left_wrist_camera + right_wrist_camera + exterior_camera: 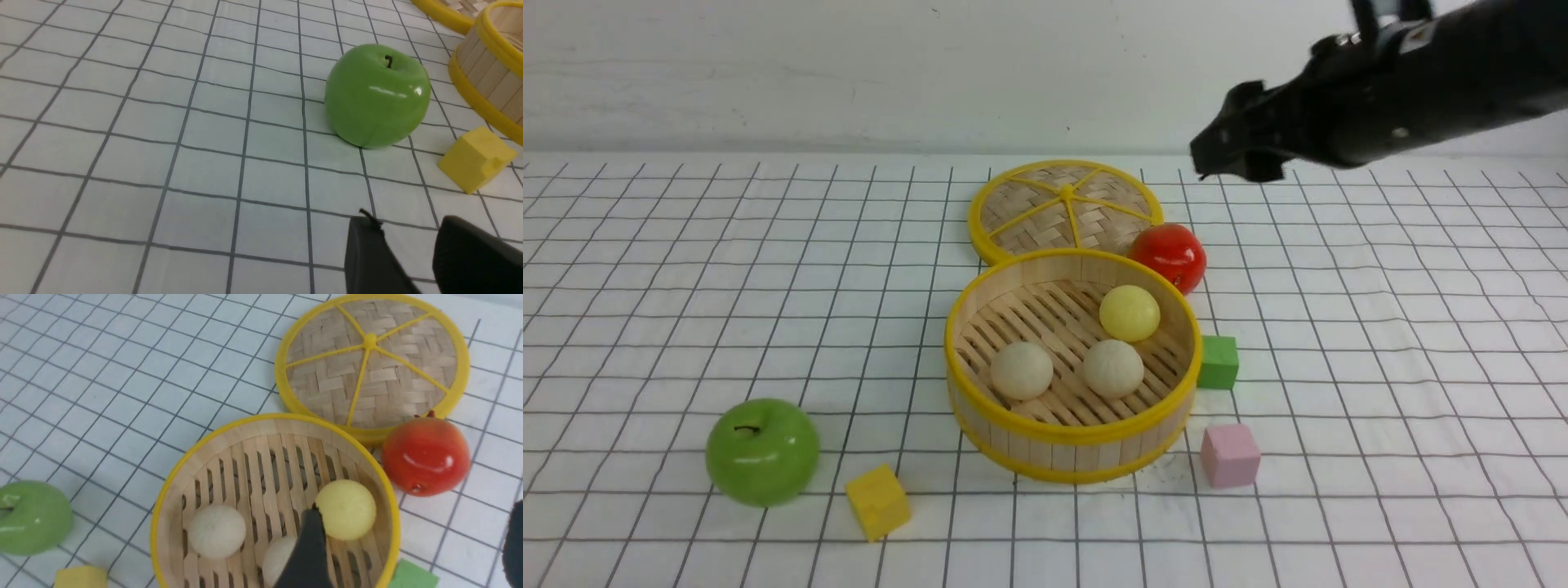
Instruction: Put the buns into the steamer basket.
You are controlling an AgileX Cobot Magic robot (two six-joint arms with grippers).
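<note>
Right end effector (1217,159) hung raised above the far right of the tabletop (1380,343), fingers spread wide, holding nothing. Left end effector (412,253) sat low over the grid cloth near the glossy green apple (378,96), fingers apart, empty.

All three small matte round buns lay inside the round pale-wood steamer basket (1072,431) with yellow rims: two cream-beige buns (1022,370) side by side toward the near wall, one pale yellow bun (1129,313) behind them. Task judged complete.

Buns looked light, slightly soft and not slippery; a gentle pinch across the middle should suit. Flat woven lid (1066,208) lay behind, glossy red fruit (1170,256) beside the basket.
</note>
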